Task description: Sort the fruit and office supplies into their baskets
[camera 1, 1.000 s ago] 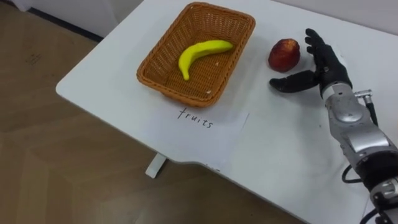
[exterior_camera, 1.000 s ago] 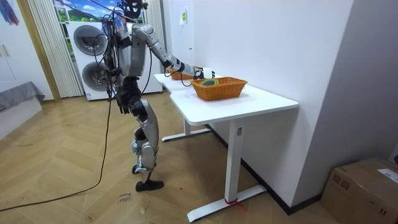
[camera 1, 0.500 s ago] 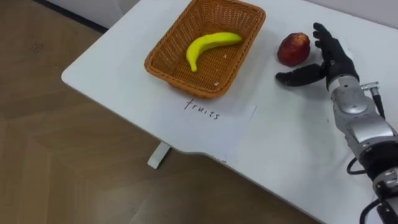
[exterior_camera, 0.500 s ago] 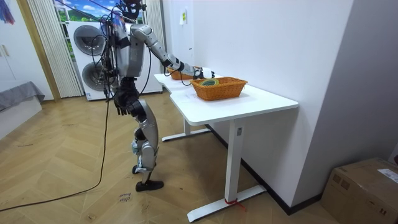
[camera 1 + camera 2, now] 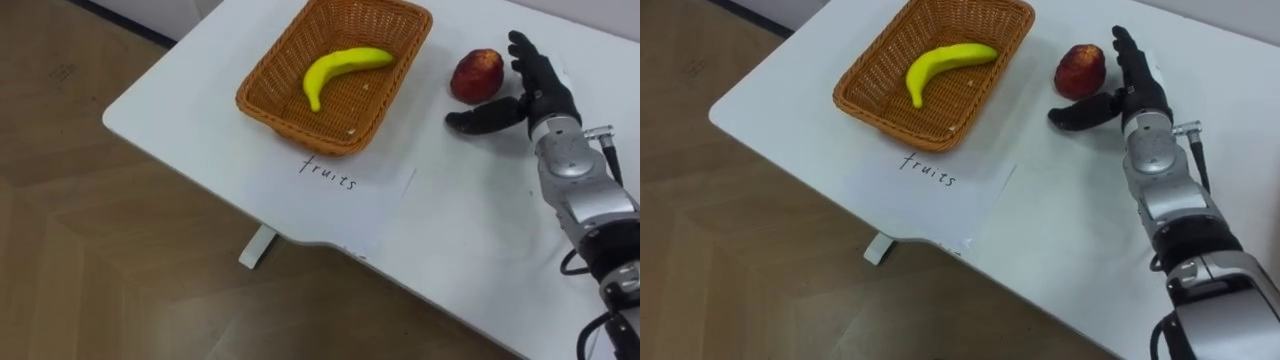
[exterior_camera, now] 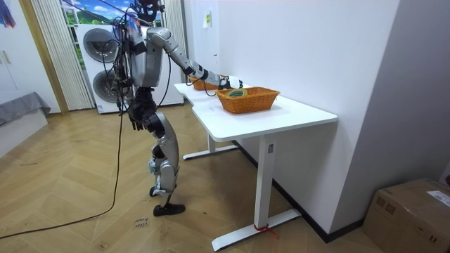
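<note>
A wicker basket [image 5: 290,126] stands on the white table [image 5: 190,110] behind a paper sheet [image 5: 345,190] marked for fruit. A yellow banana [image 5: 345,66] lies inside it. To the right of the basket a red apple [image 5: 477,75] rests on the table. My right hand [image 5: 535,88] is open just to the right of the apple, fingers straight, thumb reaching under its near side; contact cannot be told. In the room view I stand at the table's end with the right arm stretched over it, and my left hand [image 6: 138,118] hangs by my hip.
A second wicker basket [image 6: 247,100] with something green in it stands further along the table. The table's rounded corner and wooden floor [image 5: 120,270] lie to the left. Washing machines [image 6: 105,63] stand behind me and a cardboard box [image 6: 415,214] sits on the floor.
The whole eye view has shifted a little, so the camera moved. My right hand stays open beside the apple, and the banana and basket have not moved.
</note>
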